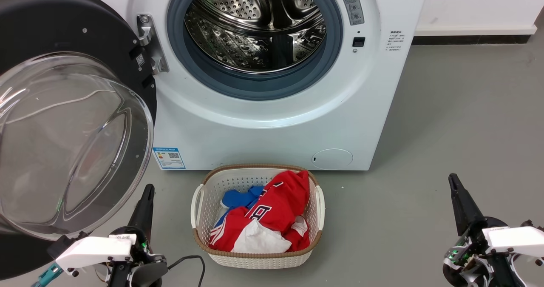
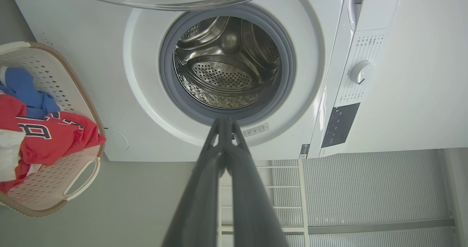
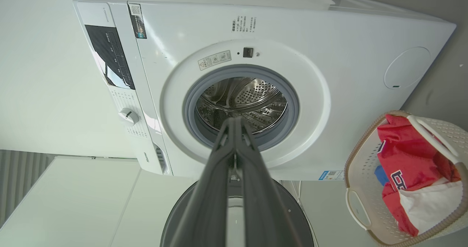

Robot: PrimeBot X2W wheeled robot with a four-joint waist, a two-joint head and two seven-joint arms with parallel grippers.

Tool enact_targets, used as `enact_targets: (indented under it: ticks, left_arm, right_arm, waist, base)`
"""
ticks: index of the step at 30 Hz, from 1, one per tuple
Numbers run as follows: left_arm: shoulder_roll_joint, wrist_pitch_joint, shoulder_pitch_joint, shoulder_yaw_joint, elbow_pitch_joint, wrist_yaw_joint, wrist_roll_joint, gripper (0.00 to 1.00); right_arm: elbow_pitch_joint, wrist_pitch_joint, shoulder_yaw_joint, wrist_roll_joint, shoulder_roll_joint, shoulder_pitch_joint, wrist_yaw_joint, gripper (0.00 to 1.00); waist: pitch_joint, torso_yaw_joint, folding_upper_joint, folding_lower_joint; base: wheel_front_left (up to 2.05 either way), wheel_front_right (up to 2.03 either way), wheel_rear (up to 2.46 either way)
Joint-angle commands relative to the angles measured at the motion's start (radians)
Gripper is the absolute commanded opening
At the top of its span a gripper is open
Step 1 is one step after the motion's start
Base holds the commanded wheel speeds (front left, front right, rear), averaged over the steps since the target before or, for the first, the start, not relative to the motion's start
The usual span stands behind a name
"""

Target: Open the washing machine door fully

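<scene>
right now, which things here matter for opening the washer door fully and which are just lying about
Job: washing machine door, swung open at the left; washing machine.
Lying about: laundry basket on the floor; red garment and blue garment in it.

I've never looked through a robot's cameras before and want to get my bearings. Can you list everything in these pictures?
washing machine: one, white, ahead of the robot
washing machine door: one, black with clear glass bowl, swung open at the head view's left
drum: one, perforated steel, inside the machine
gasket: one, grey, ringing the drum mouth
label sticker: one, blue, machine's lower front corner
round flap: one, white, low on the machine's front
dial: one, white, control panel
laundry basket: one, white with brown rim, on the grey floor before the machine
clothes: red, blue and white pieces, in the basket
left gripper: one, dark, shut, beside the door
right gripper: one, dark, shut, lower right
</scene>
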Motion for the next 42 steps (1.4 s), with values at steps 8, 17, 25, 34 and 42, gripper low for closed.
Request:
enact_targets:
  ticks: [8, 17, 25, 34, 42]
  left_arm:
    - [-0.013, 0.015, -0.014, 0.02, 0.004, -0.014, -0.051, 0.0]
    - [-0.013, 0.014, -0.013, 0.019, 0.003, -0.013, -0.047, 0.0]
    - [-0.013, 0.015, -0.013, 0.019, 0.003, -0.013, -0.047, 0.0]
    - [-0.013, 0.015, -0.013, 0.019, 0.003, -0.013, -0.047, 0.0]
    - [-0.013, 0.015, -0.013, 0.019, 0.003, -0.013, -0.046, 0.0]
  right_arm:
    - [0.008, 0.009, -0.003, 0.068, 0.0, -0.021, 0.0, 0.0]
    - [0.008, 0.008, -0.003, 0.064, 0.0, -0.019, 0.0, 0.0]
    - [0.008, 0.008, -0.003, 0.064, 0.0, -0.019, 0.0, 0.0]
    - [0.008, 0.008, -0.003, 0.064, 0.0, -0.019, 0.0, 0.0]
    - [0.008, 0.008, -0.003, 0.064, 0.0, -0.019, 0.0, 0.0]
  waist:
    - [0.003, 0.001, -0.0001, 0.0]
    - [0.003, 0.001, -0.0001, 0.0]
    - [0.003, 0.001, -0.0001, 0.0]
    - [0.003, 0.001, -0.0001, 0.0]
    - [0.003, 0.001, -0.0001, 0.0]
  base:
    - [0.0, 0.0, 0.0]
    - [0.0, 0.0, 0.0]
    - [0.0, 0.0, 0.0]
    - [0.0, 0.0, 0.0]
    - [0.0, 0.0, 0.0]
